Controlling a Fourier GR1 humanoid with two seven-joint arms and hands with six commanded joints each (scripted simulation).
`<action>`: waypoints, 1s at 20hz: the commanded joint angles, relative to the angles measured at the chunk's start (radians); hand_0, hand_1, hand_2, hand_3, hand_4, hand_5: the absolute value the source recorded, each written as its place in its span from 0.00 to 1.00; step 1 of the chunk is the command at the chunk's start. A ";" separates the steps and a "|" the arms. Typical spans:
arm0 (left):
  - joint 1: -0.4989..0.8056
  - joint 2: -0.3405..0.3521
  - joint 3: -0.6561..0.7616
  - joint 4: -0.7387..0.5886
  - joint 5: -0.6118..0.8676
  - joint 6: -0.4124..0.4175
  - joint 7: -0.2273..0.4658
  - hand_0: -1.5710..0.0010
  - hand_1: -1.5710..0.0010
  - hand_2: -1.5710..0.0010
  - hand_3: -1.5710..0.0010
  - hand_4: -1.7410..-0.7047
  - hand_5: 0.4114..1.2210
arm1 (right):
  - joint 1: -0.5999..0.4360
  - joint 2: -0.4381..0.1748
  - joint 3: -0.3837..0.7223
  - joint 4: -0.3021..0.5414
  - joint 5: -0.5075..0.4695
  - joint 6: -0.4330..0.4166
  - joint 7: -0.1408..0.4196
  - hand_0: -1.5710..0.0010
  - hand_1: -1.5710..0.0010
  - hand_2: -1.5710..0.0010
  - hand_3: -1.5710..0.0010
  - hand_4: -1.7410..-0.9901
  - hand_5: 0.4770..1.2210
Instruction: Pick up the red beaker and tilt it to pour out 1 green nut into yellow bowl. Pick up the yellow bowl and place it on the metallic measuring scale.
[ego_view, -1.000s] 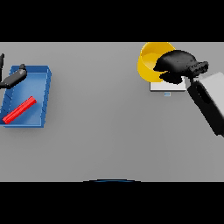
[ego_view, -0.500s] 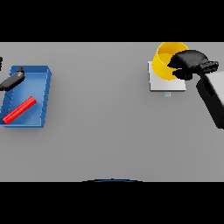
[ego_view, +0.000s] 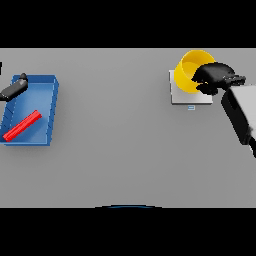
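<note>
A yellow bowl (ego_view: 191, 74) sits tipped toward the viewer at the far right of the grey desk (ego_view: 120, 150), over the far edge of the metallic measuring scale (ego_view: 189, 95), a pale square plate with a small readout on its near side. The right robot hand (ego_view: 214, 78) has its dark fingers curled over the bowl's right rim and holds it there; whether the bowl's base rests flat on the plate cannot be made out from this angle. The bowl looks rigid, thin-walled and light, probably smooth enough to slip, so the rim offers the surest hold, and it should settle level before any release. Far across the desk, at the left edge, a blue tray (ego_view: 52, 112) holds a red object (ego_view: 22, 125) lying on its side on a diagonal, likely the red beaker. The left robot hand (ego_view: 14, 89) hangs over the tray's far left corner, fingers straight, holding nothing. No green nut can be seen.
</note>
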 joint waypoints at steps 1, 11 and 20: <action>-0.007 -0.015 -0.007 0.009 -0.005 0.002 0.006 1.00 1.00 1.00 1.00 0.90 0.40 | -0.003 0.010 0.002 0.009 -0.001 -0.003 0.002 0.01 0.10 0.00 0.06 0.03 1.00; -0.038 -0.041 -0.016 0.063 -0.018 -0.015 0.002 1.00 1.00 1.00 1.00 0.90 0.40 | -0.051 0.042 -0.008 0.115 -0.022 0.049 -0.008 0.75 0.77 0.67 0.62 0.44 0.46; -0.032 -0.042 -0.007 0.058 0.000 -0.019 -0.003 1.00 1.00 1.00 1.00 0.89 0.40 | -0.088 0.050 0.020 0.187 0.016 0.052 -0.076 0.97 0.97 0.93 0.78 0.58 0.34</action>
